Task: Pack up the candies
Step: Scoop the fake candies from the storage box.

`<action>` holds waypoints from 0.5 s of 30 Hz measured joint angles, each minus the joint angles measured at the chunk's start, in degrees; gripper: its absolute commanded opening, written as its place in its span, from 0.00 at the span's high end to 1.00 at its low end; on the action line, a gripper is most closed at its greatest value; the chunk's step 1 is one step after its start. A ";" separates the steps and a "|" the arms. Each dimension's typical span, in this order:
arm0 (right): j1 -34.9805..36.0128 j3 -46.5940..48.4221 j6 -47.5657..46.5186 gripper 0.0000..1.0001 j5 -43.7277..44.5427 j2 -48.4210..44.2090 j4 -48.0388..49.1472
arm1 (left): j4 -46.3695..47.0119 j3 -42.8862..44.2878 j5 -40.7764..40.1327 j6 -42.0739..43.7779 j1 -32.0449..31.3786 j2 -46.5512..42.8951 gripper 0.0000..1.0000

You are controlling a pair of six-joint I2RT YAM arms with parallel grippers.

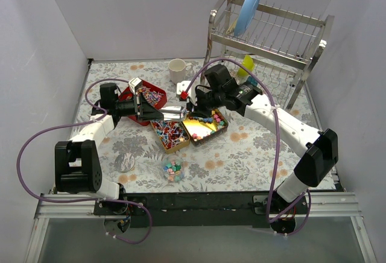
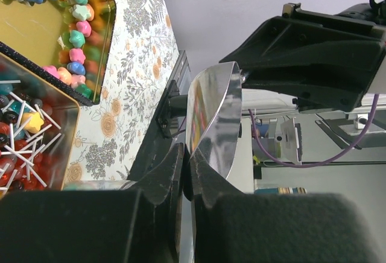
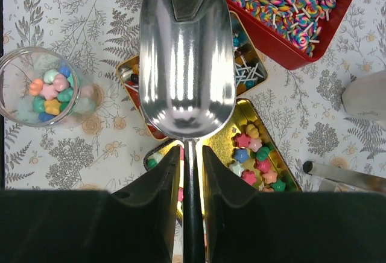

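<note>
A shiny metal scoop (image 1: 172, 113) hangs level over the trays, held from one end. My left gripper (image 1: 155, 111) is shut on the front rim of its bowl, which shows edge-on in the left wrist view (image 2: 214, 118) between the closed fingers (image 2: 187, 154). My right gripper (image 1: 192, 107) is part open around the scoop's thin handle (image 3: 192, 154). The bowl (image 3: 187, 64) is empty. Pastel star candies (image 3: 256, 154) lie in the gold tray (image 1: 218, 131) under the handle. A glass jar (image 1: 173, 169) holds several candies (image 3: 48, 91).
A gold-rimmed tray of stick candies (image 1: 170, 133) sits next to the gold tray, and a red tray of swirl lollipops (image 1: 152, 97) lies behind it. A clear lid or dish (image 1: 125, 163) lies front left. A white mug (image 1: 177, 70) and a dish rack (image 1: 271, 34) with a blue plate stand at the back.
</note>
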 measured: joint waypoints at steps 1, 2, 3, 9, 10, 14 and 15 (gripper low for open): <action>0.35 0.00 -0.20 0.72 0.24 0.00 0.24 | 0.02 0.00 0.00 -0.04 0.00 0.15 1.00; 0.72 0.00 -0.42 0.71 0.55 0.00 0.44 | 0.04 0.00 0.00 -0.07 0.00 0.42 1.00; 1.05 0.00 -0.61 0.71 0.92 0.00 0.59 | 0.02 0.00 0.02 -0.09 0.00 0.72 1.00; 1.77 -0.17 -1.36 0.94 2.91 -0.02 0.48 | 0.07 0.00 -0.22 -0.07 -0.85 1.81 1.00; 1.70 -0.26 -1.51 0.97 2.84 -0.02 0.20 | 0.26 0.00 -0.33 0.02 -0.92 1.81 1.00; 1.77 -0.44 -1.86 0.99 2.91 -0.02 0.00 | 0.39 0.00 -0.74 0.44 -1.05 1.81 0.74; 1.77 -0.44 -2.01 0.99 2.91 -0.02 -0.04 | 0.22 0.00 -0.94 0.81 -1.05 1.81 0.70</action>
